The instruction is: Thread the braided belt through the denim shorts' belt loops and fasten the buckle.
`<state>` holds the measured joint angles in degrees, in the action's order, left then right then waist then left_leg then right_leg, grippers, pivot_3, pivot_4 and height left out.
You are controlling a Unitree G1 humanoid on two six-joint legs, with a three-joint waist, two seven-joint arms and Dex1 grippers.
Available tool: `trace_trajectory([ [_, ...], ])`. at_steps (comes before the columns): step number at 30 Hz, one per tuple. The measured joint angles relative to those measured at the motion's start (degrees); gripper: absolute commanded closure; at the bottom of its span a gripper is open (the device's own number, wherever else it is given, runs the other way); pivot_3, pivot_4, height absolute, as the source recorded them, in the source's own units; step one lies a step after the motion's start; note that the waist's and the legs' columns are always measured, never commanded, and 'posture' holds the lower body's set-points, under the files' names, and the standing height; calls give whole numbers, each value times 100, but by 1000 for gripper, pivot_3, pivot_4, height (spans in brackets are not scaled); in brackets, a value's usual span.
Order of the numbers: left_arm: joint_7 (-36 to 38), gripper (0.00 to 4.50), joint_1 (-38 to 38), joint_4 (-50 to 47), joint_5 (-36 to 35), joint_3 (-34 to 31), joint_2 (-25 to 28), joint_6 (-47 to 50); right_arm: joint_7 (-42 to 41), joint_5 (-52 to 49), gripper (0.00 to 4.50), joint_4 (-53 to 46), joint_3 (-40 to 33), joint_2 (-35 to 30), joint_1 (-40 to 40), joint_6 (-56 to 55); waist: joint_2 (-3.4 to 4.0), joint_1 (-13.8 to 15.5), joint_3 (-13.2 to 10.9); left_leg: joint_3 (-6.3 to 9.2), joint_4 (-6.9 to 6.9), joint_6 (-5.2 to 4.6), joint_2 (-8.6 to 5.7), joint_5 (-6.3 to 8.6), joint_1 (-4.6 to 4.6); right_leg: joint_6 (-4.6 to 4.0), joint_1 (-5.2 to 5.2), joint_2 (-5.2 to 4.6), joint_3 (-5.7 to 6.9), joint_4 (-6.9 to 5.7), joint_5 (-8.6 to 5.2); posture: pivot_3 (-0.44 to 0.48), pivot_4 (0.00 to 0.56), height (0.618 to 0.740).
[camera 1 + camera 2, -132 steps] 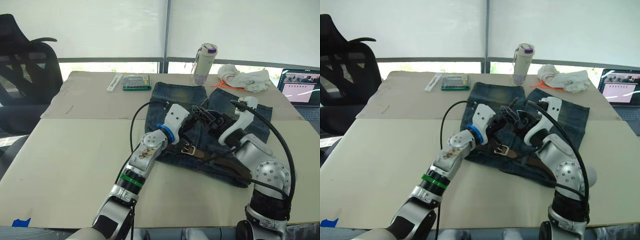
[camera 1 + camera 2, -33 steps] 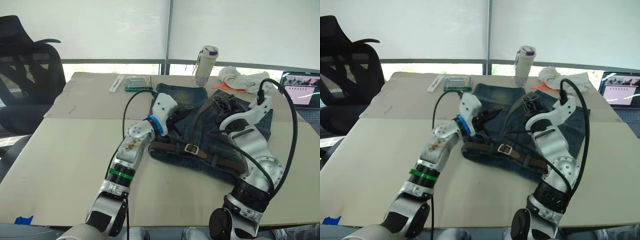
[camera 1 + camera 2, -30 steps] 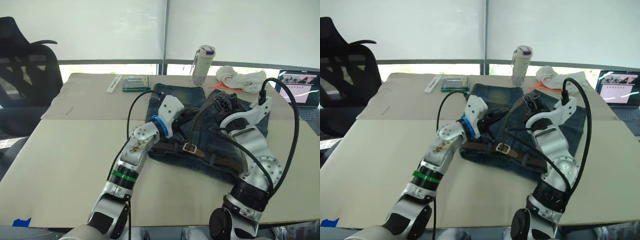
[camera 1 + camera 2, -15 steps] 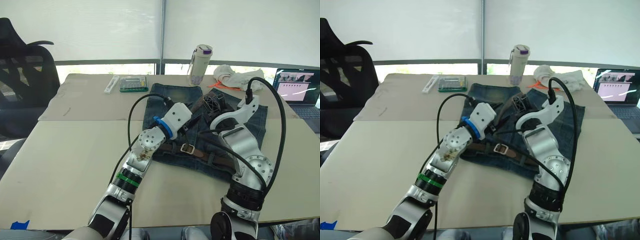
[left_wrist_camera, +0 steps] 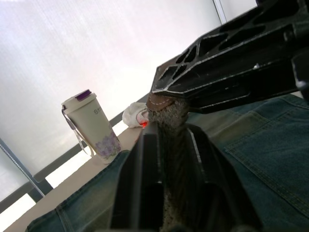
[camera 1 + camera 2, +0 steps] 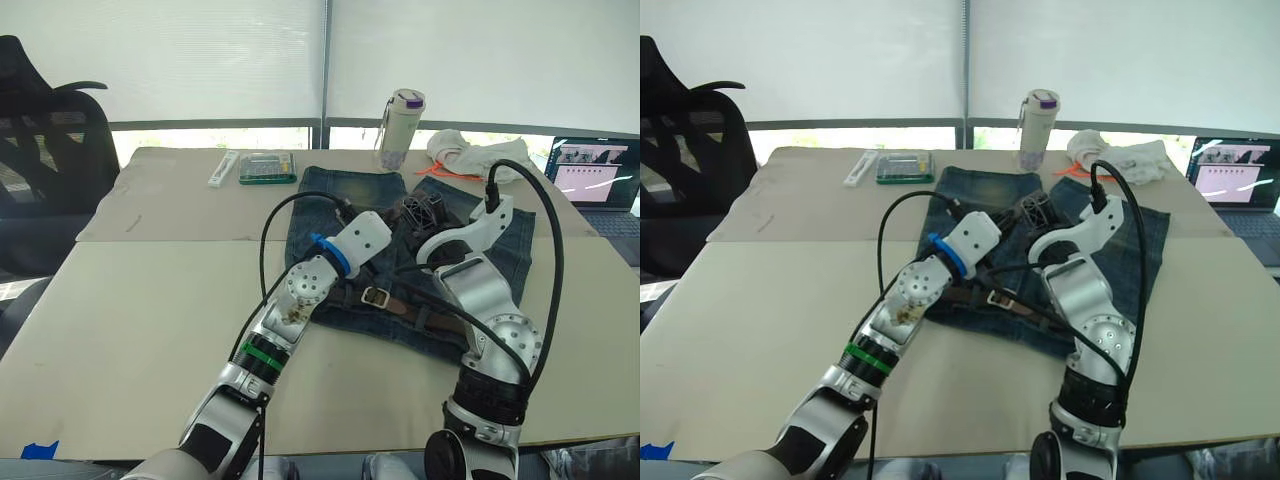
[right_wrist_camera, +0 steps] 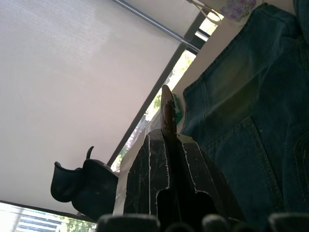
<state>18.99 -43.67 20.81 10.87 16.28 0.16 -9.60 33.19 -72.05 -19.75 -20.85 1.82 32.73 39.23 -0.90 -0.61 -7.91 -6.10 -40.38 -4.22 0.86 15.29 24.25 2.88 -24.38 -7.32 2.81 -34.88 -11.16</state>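
We see the belt [image 6: 420, 315] lying along the waistband of the shorts [image 6: 345, 195], buckle [image 6: 376, 296] unfastened; both end effectors, left [image 5: 171, 140] and right [image 7: 166, 140], pinch its tip, fastening remains

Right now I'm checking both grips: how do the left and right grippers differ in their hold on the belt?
The left gripper is shut on the braided belt along its woven strap. The right gripper pinches the strap edge-on, with its brown tip poking out past the fingers. Both hang over the denim shorts, beyond the buckle.
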Motion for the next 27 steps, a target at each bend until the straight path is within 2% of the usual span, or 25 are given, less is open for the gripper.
trace_trajectory([
  [5,1,4460,-1,1,178,140,87,-56,-69,-46,4500,-85,147,-272,-191,12,0,2,0,-2,1,-5,0,3,0,0,0,0,-1,0,0,0,150,737],
  [7,27,4500,0,-1,262,226,167,-89,-265,82,3654,-131,316,-574,-321,69,0,4,0,-5,1,-8,0,5,0,0,-1,-2,-4,2,0,0,150,737],
  [10,71,4500,5,0,378,259,387,-86,-898,479,2672,-394,712,-1374,-706,277,0,3,0,-7,1,-24,1,14,-1,1,0,-3,-5,3,-1,0,150,737],
  [12,178,4500,64,0,427,265,623,-79,-1527,951,2672,-550,907,-2133,-1041,330,0,5,0,-9,1,-35,0,20,-3,2,-1,-4,-6,4,-1,0,150,737],
  [15,380,4500,206,22,466,273,934,-57,-2374,1646,2672,-687,1058,-2881,-1388,252,0,0,-1,-11,1,-35,1,21,-4,2,-4,-4,-8,2,-2,0,150,737],
  [20,965,4500,272,37,436,353,1298,-185,-4076,3247,2672,-906,2071,-4380,-1894,-172,-1,13,-2,-17,-1,-38,1,23,-6,6,-4,-5,-14,5,-4,0,150,737],
  [22,1272,4500,285,43,408,423,1416,-253,-4535,3794,2672,-919,2478,-4637,-2039,-323,-2,21,-2,-18,-2,-37,0,22,-7,6,-4,-5,-15,12,-4,0,150,737],
  [27,1735,4500,282,57,435,611,1631,-351,-5156,4836,2672,-875,3210,-4767,-2098,-497,-3,73,-3,-19,-9,-33,0,20,-7,6,-3,-5,-15,32,-4,0,150,737],
])
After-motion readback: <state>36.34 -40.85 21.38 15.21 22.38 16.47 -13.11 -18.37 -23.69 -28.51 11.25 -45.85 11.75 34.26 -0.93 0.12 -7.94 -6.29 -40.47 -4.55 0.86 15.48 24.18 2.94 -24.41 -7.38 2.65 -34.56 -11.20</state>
